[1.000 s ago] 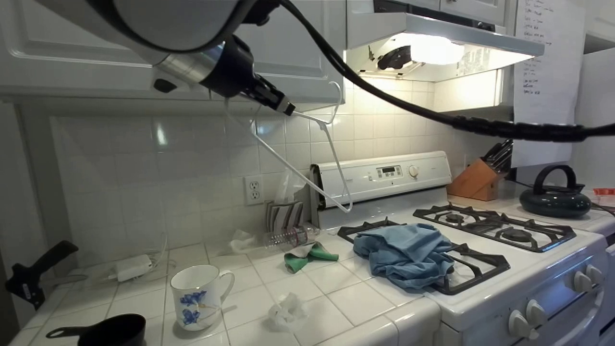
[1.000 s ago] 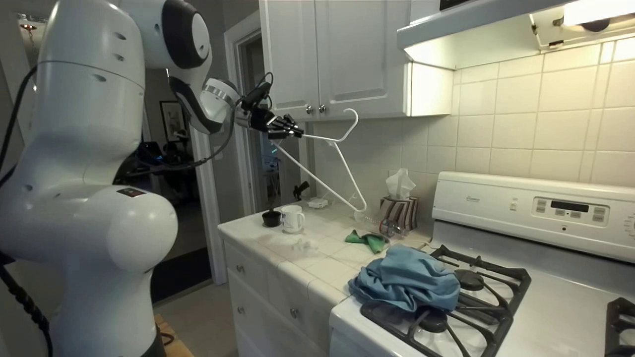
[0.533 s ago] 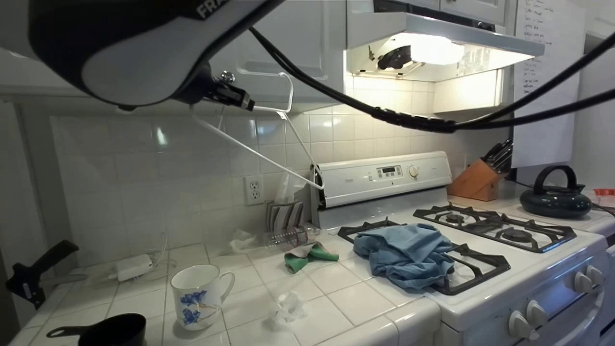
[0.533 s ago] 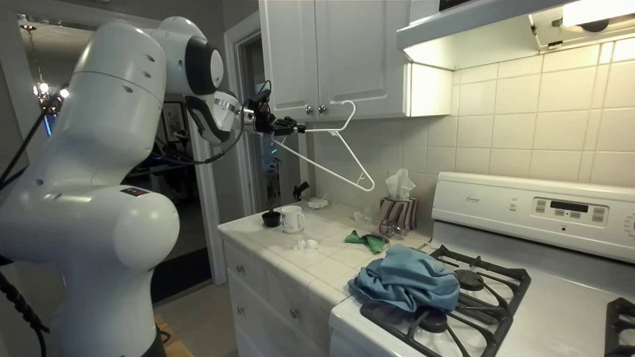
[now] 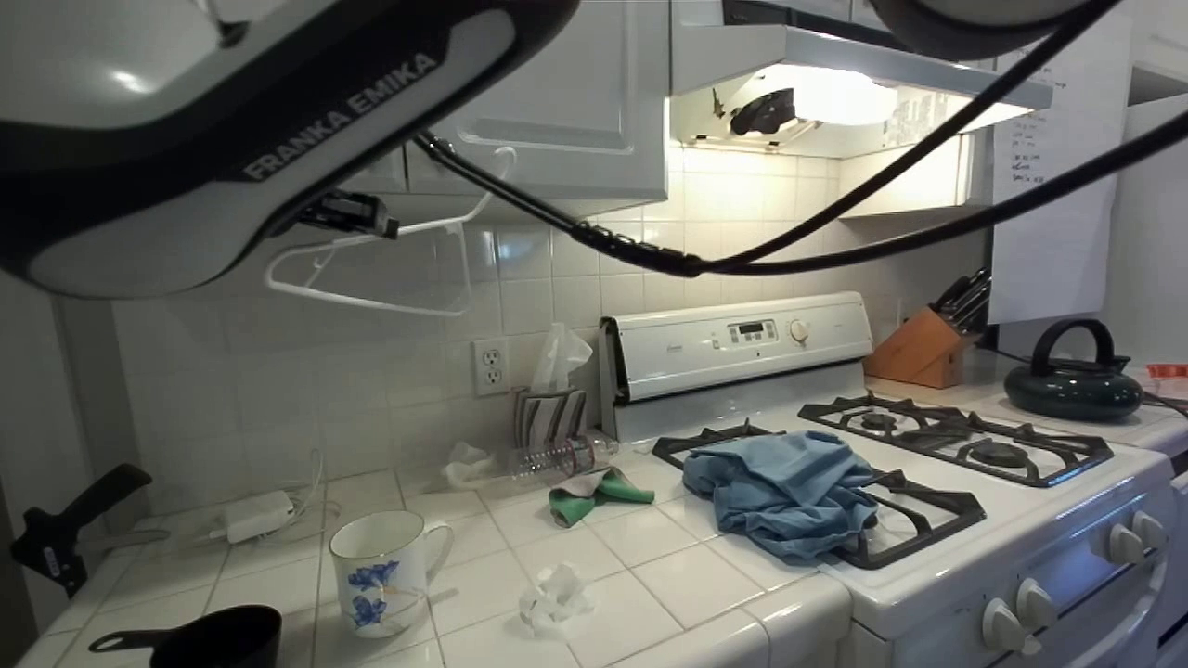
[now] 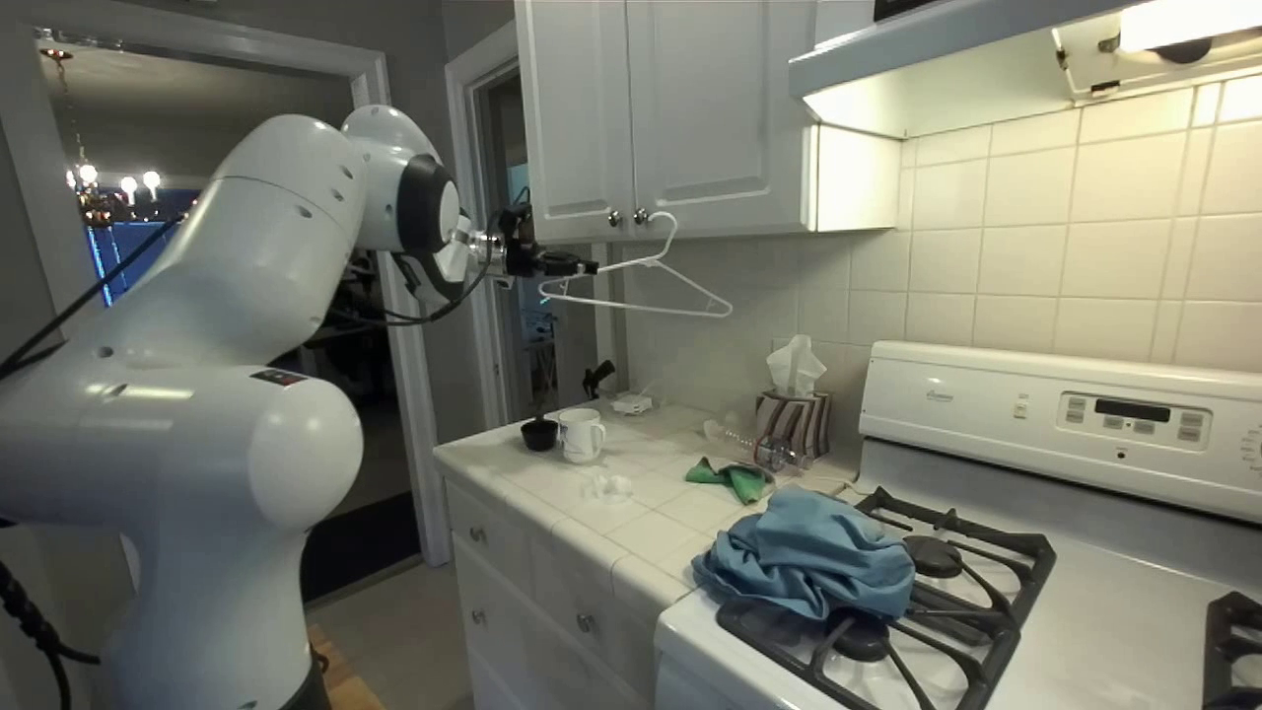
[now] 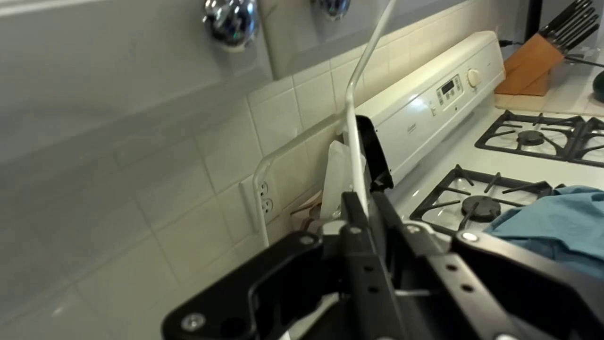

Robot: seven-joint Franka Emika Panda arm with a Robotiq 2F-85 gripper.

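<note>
Near white kitchen cabinets (image 6: 725, 108), the gripper (image 7: 366, 200) pointed almost level from the bent arm (image 6: 281, 217), its jaws pinched on one side of a white hanger (image 6: 648, 263). That hanger hung in midair, above the tiled counter (image 5: 682, 584).

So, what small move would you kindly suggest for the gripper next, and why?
Perhaps a slight shift of the gripper toward the nearer knob, without opening: it holds the hanger, whose hook looks about level with that knob but, in an exterior view, apart from it.
</note>
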